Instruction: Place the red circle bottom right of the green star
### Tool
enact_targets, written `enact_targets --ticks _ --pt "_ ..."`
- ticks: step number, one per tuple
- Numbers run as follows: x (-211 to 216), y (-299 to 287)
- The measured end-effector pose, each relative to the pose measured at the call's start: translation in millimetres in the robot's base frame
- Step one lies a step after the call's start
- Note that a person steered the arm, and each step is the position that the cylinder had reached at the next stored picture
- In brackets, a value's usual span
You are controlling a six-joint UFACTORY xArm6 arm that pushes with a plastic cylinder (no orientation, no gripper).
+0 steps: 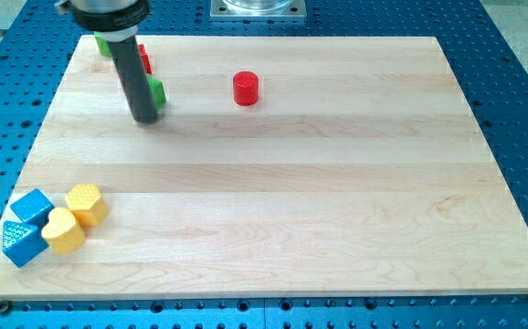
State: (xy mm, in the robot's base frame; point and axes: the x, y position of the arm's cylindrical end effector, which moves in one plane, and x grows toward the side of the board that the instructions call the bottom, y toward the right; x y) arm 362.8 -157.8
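Observation:
The red circle (246, 88) stands alone on the wooden board (273, 210), near the view's top centre. My dark rod comes down from the view's top left, and my tip (145, 119) rests on the board there. A green block (157, 92) sits just right of the rod, touching or almost touching it and partly hidden, so its shape is unclear. A red block (144, 59) shows behind the rod. Another green block (104, 44) peeks out at the top left, mostly hidden by the arm. The red circle is about 110 px right of my tip.
At the view's bottom left is a cluster: a blue cube (33, 206), a blue triangular block (21, 243), a yellow heart (63, 229) and a yellow hexagon block (87, 203). A blue perforated table (520, 110) surrounds the board.

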Motion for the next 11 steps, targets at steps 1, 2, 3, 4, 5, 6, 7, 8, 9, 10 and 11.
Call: enact_targets --ticks 1,2,3,4,5,6,7,8,9,10,11 --pt "4.4 -0.5" --pt "42.3 -31.5" --pt "30.4 -33.3" --pt "16.0 -33.4" --pt "-2.3 -24.8" --pt "-15.2 25.9" --pt "11.7 39.3" --pt "60.7 118.5" --pt "1.8 217.6" --pt "-60.3 206.9" --pt "-50.1 145.7"
